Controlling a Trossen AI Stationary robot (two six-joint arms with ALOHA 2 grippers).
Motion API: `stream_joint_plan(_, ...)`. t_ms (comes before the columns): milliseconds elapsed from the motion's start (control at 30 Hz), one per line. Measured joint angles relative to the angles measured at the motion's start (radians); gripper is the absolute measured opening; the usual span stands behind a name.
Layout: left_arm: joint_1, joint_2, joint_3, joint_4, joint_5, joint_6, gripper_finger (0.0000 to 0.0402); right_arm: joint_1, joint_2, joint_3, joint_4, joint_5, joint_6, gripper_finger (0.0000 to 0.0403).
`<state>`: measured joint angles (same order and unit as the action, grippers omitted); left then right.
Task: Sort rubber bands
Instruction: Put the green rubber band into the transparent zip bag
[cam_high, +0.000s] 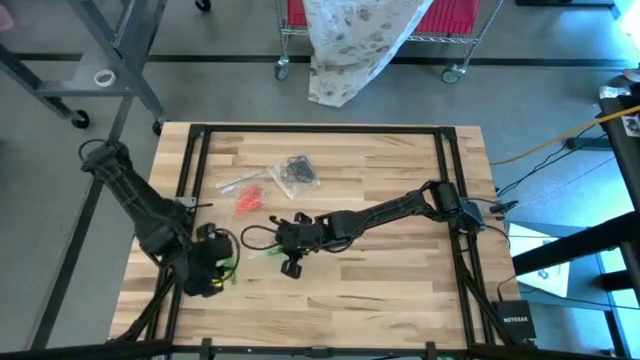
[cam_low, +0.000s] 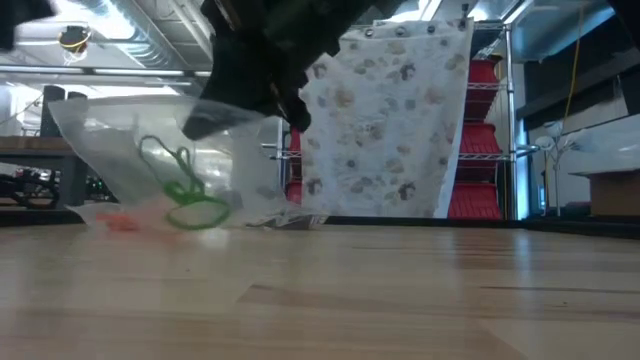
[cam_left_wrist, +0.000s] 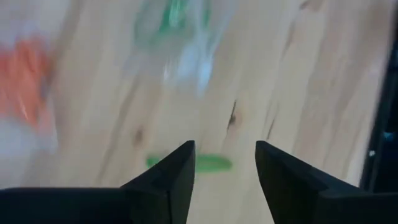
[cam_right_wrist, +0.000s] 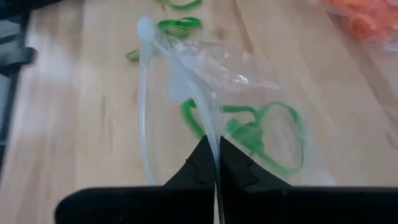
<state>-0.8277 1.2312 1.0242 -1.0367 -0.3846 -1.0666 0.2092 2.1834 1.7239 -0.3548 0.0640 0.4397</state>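
Green rubber bands (cam_right_wrist: 261, 134) sit inside a clear plastic bag (cam_right_wrist: 205, 74), more green loops (cam_right_wrist: 177, 25) loose on the wooden table (cam_high: 400, 270) beyond it. Right gripper (cam_right_wrist: 216, 163) is clenched on the bag's edge, holding it up near table centre. Left gripper (cam_left_wrist: 224, 168) hangs with jaws apart and nothing between them, over a loose green band (cam_left_wrist: 211, 163) at the table's left-front. Orange-red bands (cam_high: 248, 198) and a bag of black bands (cam_high: 296, 172) lie further back.
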Motion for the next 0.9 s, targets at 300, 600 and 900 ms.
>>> stream_joint_plan(300,-0.066,0.0,-0.271,0.019,0.144,-0.494,0.0144,0.006,0.0,0.0,0.018,0.05,-0.022,0.0)
stream_joint_plan(600,-0.064,0.001,-0.476,0.236,0.247,-0.585,0.0127,0.006,0.0,0.0,0.016,0.074,-0.046,0.0)
stream_joint_plan(900,-0.065,-0.002,-0.537,0.291,0.245,-0.543,0.0092,0.006,0.0,0.0,0.016,0.083,-0.053,0.0)
